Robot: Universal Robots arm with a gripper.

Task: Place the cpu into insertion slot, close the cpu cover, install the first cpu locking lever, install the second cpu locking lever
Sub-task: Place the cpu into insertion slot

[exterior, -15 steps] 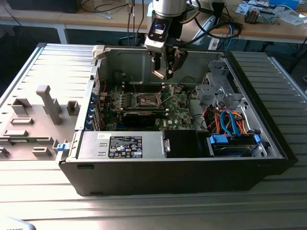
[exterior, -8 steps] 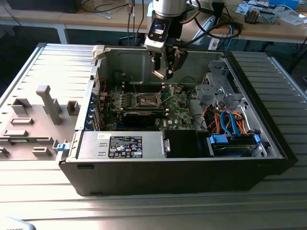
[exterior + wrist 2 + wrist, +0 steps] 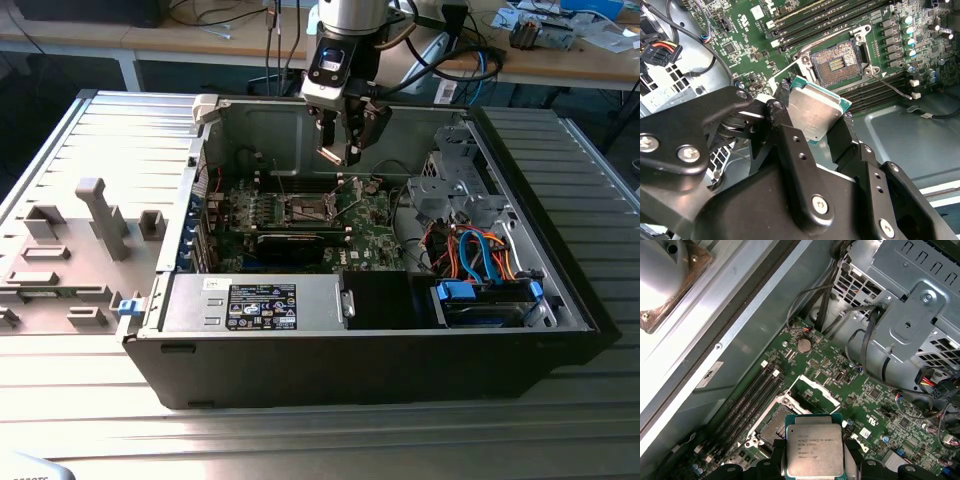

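Jaws: clenched on the cpu (image 3: 815, 112), one finger on each of two opposite edges, hanging above the board inside the open case (image 3: 400, 350).
Cpu: held between the fingertips with its metal top towards both wrist cameras, clear of the board and not seated.
Insertion slot (image 3: 836, 62): bare, with its contact field showing. In the exterior view it lies at about 7 o'clock from the jaws, mid-motherboard (image 3: 370, 225).
Cpu cover (image 3: 820, 388): swung up, standing off one side of the slot.
Case: lies on its side on the ridged desk (image 3: 300, 440), open side up.
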